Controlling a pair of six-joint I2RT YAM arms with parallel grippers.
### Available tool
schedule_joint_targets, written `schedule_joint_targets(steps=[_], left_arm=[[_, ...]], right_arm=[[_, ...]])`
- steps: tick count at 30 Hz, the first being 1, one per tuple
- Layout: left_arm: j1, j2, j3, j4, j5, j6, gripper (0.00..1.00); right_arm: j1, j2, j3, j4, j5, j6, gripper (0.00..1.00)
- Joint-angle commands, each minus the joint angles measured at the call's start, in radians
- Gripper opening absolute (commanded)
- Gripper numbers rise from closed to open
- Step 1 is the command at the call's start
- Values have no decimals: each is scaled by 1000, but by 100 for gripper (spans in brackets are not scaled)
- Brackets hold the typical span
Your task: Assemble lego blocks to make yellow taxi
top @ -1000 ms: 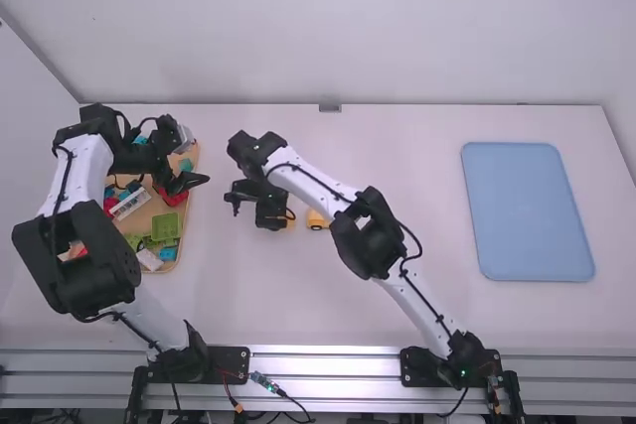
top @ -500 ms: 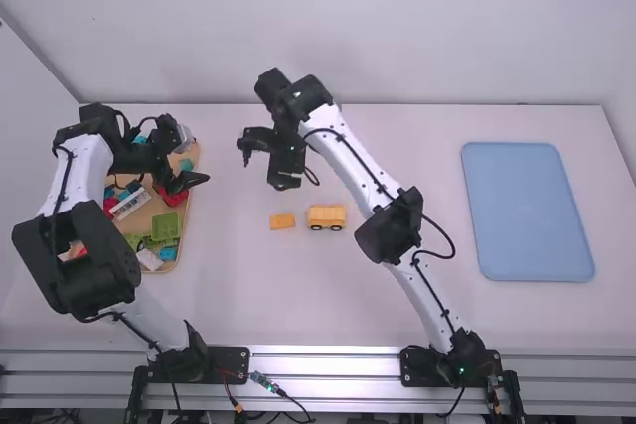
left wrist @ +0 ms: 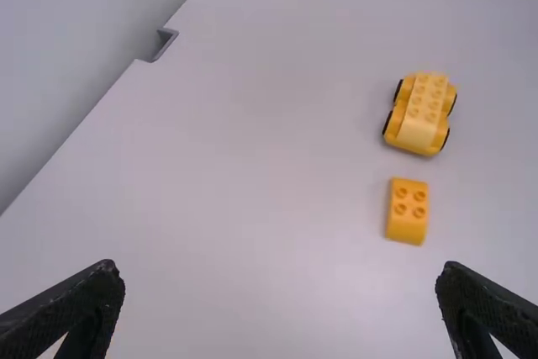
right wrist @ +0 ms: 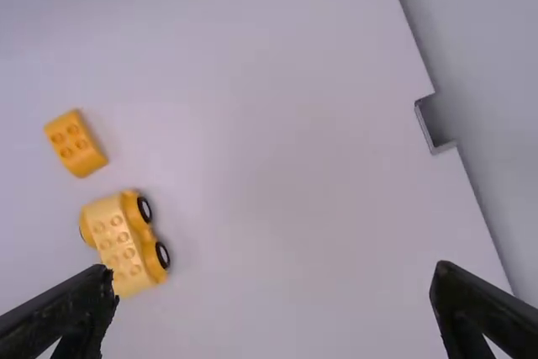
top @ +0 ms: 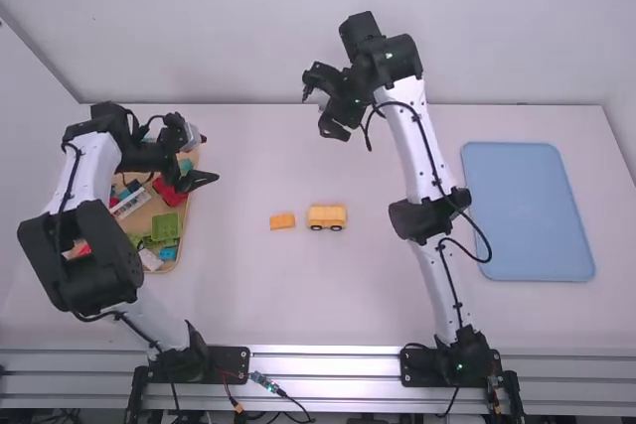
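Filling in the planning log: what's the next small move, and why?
I'd probably bring the left gripper over the small yellow block: its fingers are open with nothing between them, and the block lies apart from the wheeled yellow base, whose top studs are bare.

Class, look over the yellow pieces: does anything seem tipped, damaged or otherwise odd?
Nothing stands out: the wheeled base stands upright, and the small yellow block sits studs up beside it, not touching; neither shows damage.
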Motion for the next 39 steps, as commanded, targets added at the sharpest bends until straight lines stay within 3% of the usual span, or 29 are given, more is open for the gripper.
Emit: schedule_joint_targets(steps=[1,3,7,15,19,22,25,31,35,39], left_arm=[[-32,-14,-8,-7,32,-3,99],[-49,-14,-8,-7,25,-4,99],[-77,-14,-8,4,-1,-4,99],[-89,-14,-8,6,2,-4,99],[-89,-14,-8,-3,2,-4,99],[-88,-11,-8,-3,0,-4,99],[-89,-6,-8,-4,-5,-4,99],[-89,-6,-19,8,-50,-4,99],[-89,-6,-92,100,12,-3,99],[-89,-6,-195,241,58,-8,99]], right_arm=[[-10,9,-5,5,-34,-19,99],[-18,9,-6,35,36,-6,99],[-28,9,-14,120,291,202,99],[-56,9,-103,117,174,240,99],[-61,9,-174,187,183,298,99],[-43,9,-285,300,216,348,99],[-6,9,-468,456,264,388,99],[27,-16,-671,550,253,389,99],[40,-147,-846,629,209,337,99],[43,-403,-1180,856,193,292,99]])
